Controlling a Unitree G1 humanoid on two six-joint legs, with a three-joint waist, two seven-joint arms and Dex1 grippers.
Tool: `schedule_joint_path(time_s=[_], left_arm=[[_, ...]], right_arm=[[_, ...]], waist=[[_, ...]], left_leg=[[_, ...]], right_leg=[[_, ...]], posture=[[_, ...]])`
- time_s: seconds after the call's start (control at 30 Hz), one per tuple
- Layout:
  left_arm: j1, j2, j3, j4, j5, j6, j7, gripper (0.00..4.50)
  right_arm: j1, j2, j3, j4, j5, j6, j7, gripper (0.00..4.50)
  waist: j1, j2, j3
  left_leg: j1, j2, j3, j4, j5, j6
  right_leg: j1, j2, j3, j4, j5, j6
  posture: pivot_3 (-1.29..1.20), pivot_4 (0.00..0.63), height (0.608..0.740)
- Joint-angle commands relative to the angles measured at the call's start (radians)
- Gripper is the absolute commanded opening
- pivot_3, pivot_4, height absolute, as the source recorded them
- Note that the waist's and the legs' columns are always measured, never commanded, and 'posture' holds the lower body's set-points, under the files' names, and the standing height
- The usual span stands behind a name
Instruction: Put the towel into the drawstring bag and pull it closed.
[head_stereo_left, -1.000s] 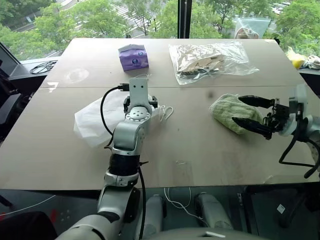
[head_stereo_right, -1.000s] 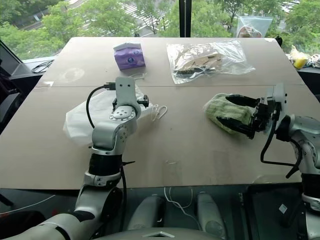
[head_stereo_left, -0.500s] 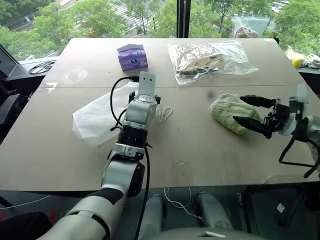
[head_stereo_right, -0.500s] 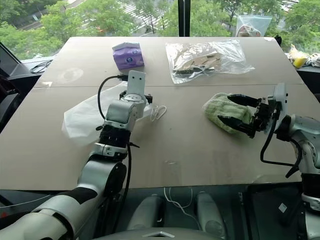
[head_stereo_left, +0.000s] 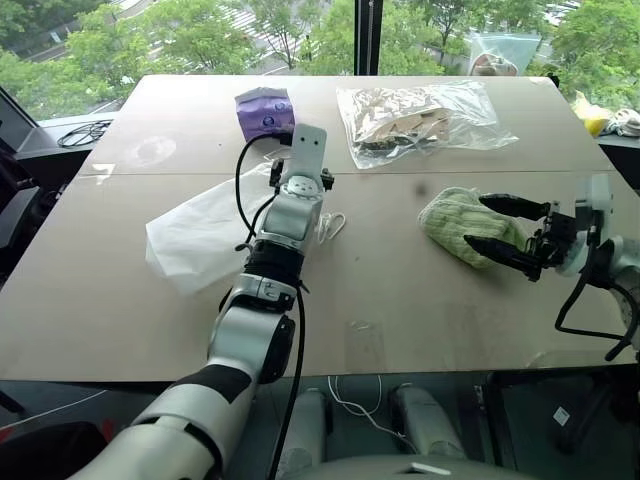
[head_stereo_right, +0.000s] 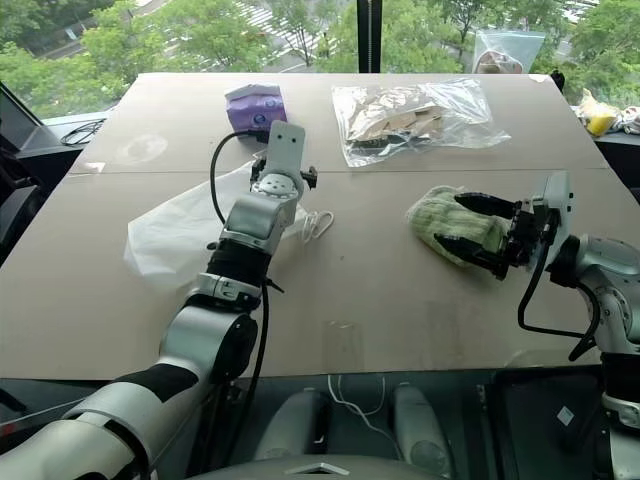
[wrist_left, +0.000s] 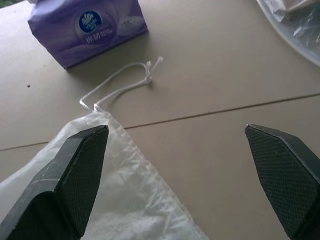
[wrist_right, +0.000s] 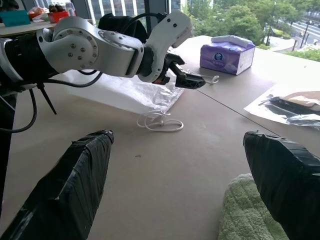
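Observation:
The light green towel (head_stereo_left: 450, 222) lies bunched on the right part of the table. My right gripper (head_stereo_left: 478, 221) is open and level, both black fingers above the towel's right end; the towel (wrist_right: 250, 215) shows low between them. The white drawstring bag (head_stereo_left: 195, 235) lies flat on the left, with one cord loop (head_stereo_left: 330, 225) by its mouth and another cord (wrist_left: 125, 82) trailing toward the tissue pack. My left gripper (wrist_left: 176, 135) hovers open just above the bag's mouth corner (wrist_left: 107, 125), holding nothing.
A purple tissue pack (head_stereo_left: 264, 110) stands just beyond the left gripper. A clear zip bag (head_stereo_left: 420, 120) with tan contents lies at the back right. The table's (head_stereo_left: 400, 320) seam runs across under the left gripper.
My left arm has stretched forward and up over the bag's mouth, toward the tissue pack. The right gripper and the towel have stayed in place.

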Motion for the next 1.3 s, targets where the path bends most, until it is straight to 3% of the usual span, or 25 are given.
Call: schedule_joint_path(time_s=[0.03,0.43,0.67,0.87,1.03,1.3], left_arm=[[0.001,-0.009,0.027,0.024,0.024,0.099,0.061,4.5],[0.078,-0.057,0.058,-0.045,0.072,0.205,0.2,4.5],[0.166,-0.043,0.032,-0.234,0.134,0.286,0.225,4.5],[0.294,0.017,-0.024,-0.501,0.197,0.387,0.162,4.5],[0.444,0.183,-0.116,-0.702,0.271,0.313,0.054,4.5],[0.631,0.246,-0.054,-0.831,0.305,0.406,-0.01,4.5]], right_arm=[[0.006,-0.004,-0.039,-0.042,0.016,-0.003,-0.013,4.47],[0.013,-0.003,-0.037,-0.057,0.019,0.001,-0.035,4.47],[0.02,-0.002,-0.039,-0.058,0.014,-0.005,-0.045,4.47],[0.039,0.002,-0.044,-0.066,0.009,-0.011,-0.055,4.47],[0.048,0.005,-0.047,-0.064,0.003,-0.02,-0.059,4.47],[0.048,0.009,-0.048,-0.057,-0.001,-0.026,-0.059,4.47]], waist=[[-0.002,0.0,0.0],[0.0,0.0,0.0],[-0.004,0.0,0.0],[-0.002,0.0,0.0],[-0.005,0.0,0.0],[0.0,0.0,0.0]], left_leg=[[0.0,0.0,0.0,0.0,0.0,0.0],[0.0,0.0,0.0,0.0,0.0,0.0],[0.001,0.0,0.0,0.0,0.0,0.0],[0.0,0.0,0.0,0.0,0.0,0.0],[0.001,0.0,0.0,0.0,0.0,0.0],[0.001,0.0,0.0,0.002,0.0,0.0]], right_leg=[[0.0,0.0,0.0,0.0,0.0,0.0],[0.0,0.0,0.0,0.0,0.0,0.001],[0.0,0.0,0.0,0.001,0.0,0.001],[0.0,0.0,0.0,0.001,0.0,0.001],[0.0,0.0,0.0,0.001,0.0,0.0],[0.0,0.0,0.0,0.001,0.0,0.0]], posture=[[0.0,0.15,0.74],[0.0,0.15,0.74],[0.0,0.15,0.74],[0.0,0.15,0.74],[0.0,0.15,0.74],[0.0,0.15,0.74]])
